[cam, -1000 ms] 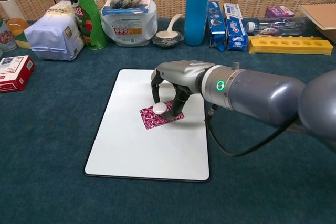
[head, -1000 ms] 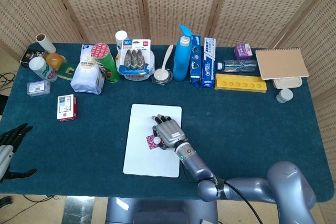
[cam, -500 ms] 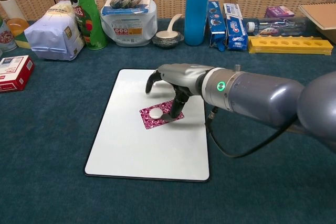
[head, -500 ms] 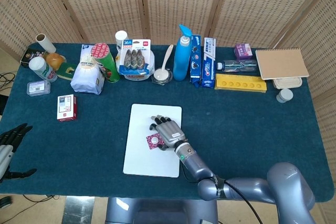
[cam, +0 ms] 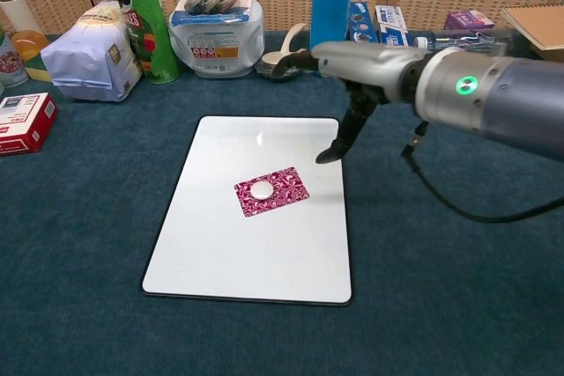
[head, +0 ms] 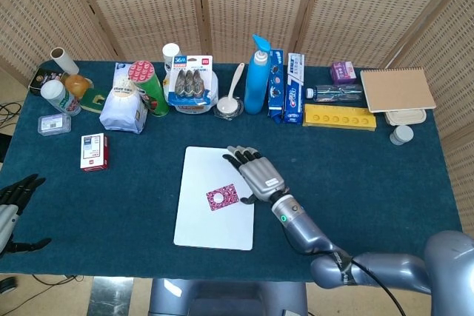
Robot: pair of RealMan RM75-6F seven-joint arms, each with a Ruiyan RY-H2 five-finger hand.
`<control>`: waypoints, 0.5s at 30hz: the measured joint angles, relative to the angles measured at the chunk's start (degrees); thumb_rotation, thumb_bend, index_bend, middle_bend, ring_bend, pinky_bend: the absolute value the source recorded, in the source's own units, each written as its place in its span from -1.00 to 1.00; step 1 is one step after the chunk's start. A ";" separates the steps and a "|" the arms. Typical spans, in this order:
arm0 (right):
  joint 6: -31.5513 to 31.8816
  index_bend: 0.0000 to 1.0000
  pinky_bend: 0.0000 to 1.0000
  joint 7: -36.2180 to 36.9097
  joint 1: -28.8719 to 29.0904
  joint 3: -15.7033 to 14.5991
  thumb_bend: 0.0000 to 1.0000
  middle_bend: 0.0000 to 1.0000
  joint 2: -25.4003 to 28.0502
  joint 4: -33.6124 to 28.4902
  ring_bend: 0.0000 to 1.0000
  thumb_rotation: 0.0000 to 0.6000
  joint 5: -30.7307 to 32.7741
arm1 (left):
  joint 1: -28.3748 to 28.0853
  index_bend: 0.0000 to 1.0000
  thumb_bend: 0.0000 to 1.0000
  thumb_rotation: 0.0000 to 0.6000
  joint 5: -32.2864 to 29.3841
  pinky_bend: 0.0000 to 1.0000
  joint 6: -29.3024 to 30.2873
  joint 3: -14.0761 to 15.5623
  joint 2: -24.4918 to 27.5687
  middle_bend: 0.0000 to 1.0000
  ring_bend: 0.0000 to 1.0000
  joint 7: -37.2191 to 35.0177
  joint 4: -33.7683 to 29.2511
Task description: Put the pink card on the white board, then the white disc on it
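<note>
The pink card [head: 223, 197] [cam: 271, 192] lies flat near the middle of the white board [head: 198, 223] [cam: 229, 253]. A small white disc [head: 221, 197] [cam: 261, 190] rests on the card, with nothing touching it. My right hand [head: 255, 172] [cam: 352, 85] hovers above the board's right edge, fingers spread and empty, up and to the right of the card. My left hand [head: 16, 199] hangs off the table's left edge, fingers apart, holding nothing; only the head view shows it.
Along the back stand a chips can [head: 148, 86], white bag [head: 122, 107], blue bottle [head: 257, 75], toothpaste boxes [head: 295, 86], yellow tray [head: 339, 118] and notebook [head: 397, 89]. A red and white box [head: 94, 151] lies left of the board.
My right hand let go of the white disc, leaving it on the pink card, then lifted and drew back up and to the right with its fingers spreading.
</note>
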 measured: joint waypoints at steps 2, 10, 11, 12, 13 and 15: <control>2.74 -0.74 -1.00 3.85 -2.38 -1.36 -0.93 -0.92 2.07 0.23 -0.99 0.97 -6.70 | 0.11 -1.00 -0.85 1.00 -0.37 -0.91 0.27 -0.09 -0.08 -1.00 -1.00 0.38 -0.23; 19.35 -0.82 -1.00 19.00 -14.23 -7.59 -1.00 -0.97 11.02 5.71 -1.00 0.81 -27.11 | 0.67 -1.00 -0.84 1.00 -0.48 -0.91 1.44 -0.13 -0.55 -1.00 -1.00 2.78 -1.53; 21.65 -0.84 -1.00 20.92 -16.28 -8.36 -1.00 -0.98 12.39 6.49 -1.00 0.80 -28.17 | 0.71 -1.00 -0.84 1.00 -0.47 -0.91 1.49 -0.10 -0.64 -1.00 -1.00 3.18 -1.67; 23.18 -0.86 -1.00 22.30 -17.78 -8.83 -1.00 -0.99 13.31 6.93 -1.00 0.82 -28.66 | 0.78 -1.00 -0.84 1.00 -0.43 -0.91 1.58 -0.05 -0.78 -1.00 -1.00 3.78 -1.85; 24.46 -0.86 -1.00 23.74 -19.14 -9.21 -1.00 -1.00 14.09 7.26 -1.00 0.83 -28.97 | 0.83 -1.00 -0.84 1.00 -0.40 -0.91 1.66 0.00 -0.90 -1.00 -1.00 4.27 -2.00; 26.44 -0.87 -1.00 27.38 -21.37 -9.92 -1.00 -1.00 15.40 8.02 -1.00 0.91 -29.48 | 1.01 -1.00 -0.85 1.00 -0.29 -0.91 1.86 0.15 -1.18 -1.00 -1.00 5.30 -2.33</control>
